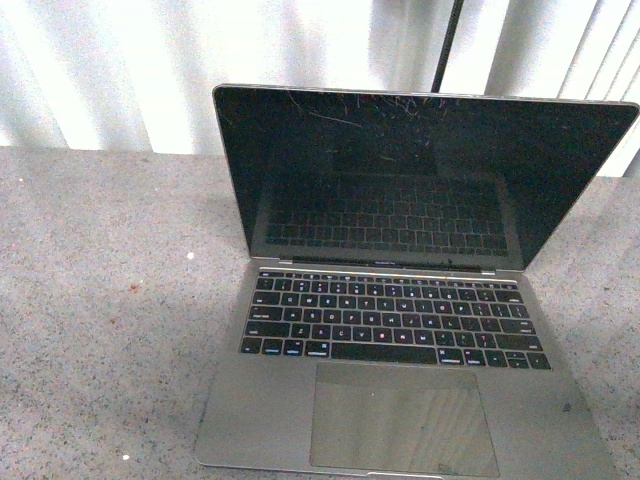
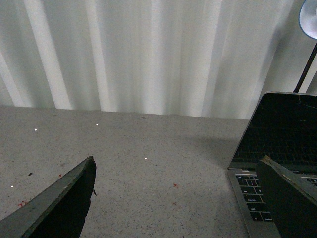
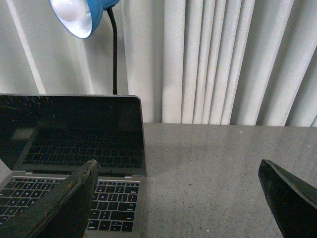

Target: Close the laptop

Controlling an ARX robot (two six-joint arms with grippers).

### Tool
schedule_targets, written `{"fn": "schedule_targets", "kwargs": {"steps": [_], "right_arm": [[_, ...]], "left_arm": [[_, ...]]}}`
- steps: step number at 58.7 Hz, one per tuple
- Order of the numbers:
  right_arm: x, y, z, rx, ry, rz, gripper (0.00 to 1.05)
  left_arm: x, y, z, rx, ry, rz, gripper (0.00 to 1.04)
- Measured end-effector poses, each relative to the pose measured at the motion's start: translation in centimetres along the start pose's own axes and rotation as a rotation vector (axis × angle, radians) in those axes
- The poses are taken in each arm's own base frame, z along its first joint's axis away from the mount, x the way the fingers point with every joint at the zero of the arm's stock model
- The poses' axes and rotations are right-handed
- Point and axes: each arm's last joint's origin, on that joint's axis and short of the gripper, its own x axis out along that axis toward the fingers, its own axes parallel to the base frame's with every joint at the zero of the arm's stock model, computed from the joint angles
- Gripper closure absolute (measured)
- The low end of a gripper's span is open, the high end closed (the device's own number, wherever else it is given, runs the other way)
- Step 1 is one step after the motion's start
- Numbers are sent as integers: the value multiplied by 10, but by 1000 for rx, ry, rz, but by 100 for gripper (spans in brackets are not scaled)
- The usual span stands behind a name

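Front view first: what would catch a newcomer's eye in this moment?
The open laptop sits centre-right on the grey speckled table, its dark screen raised and scratched along the top. Behind it a blue lamp stands before pale curtains. The left pincer and right pincer both gape open, touching nothing.

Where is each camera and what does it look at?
Front: on the robot's body, facing the open laptop on the table; no arms show.
Left wrist: on the left arm, facing table and curtain; left jaws apart.
Right wrist: on the right arm, facing laptop and lamp; right jaws apart.
All share the laptop.
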Motion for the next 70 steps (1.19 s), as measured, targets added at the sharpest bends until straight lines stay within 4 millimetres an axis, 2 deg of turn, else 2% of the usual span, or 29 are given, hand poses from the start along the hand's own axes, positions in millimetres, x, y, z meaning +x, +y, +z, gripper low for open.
{"fn": "schedule_targets", "kwargs": {"steps": [27,34,41,47,51,57,63,70], "right_arm": [[0,0,0,0,0,0,7],[5,-2,5,182,375,-42,7],[26,-7,22,189,381,-7,7],[52,-11,46,22,274,56,7],[71,-13,61,-119,224,89,7],[105,-16,75,-268,218,156,7],[140,-17,85,-342,255,211,7],[175,-17,97,-411,273,222,7]], "left_arm": [[0,0,0,0,0,1,7],[8,-3,-1,-166,223,151,7],[35,-16,22,-218,180,-15,7],[68,-28,53,-149,69,-143,7],[99,-40,73,-90,26,-205,7],[141,-64,84,6,52,-276,7],[177,-89,94,105,57,-310,7],[207,-111,105,188,59,-323,7]]}}
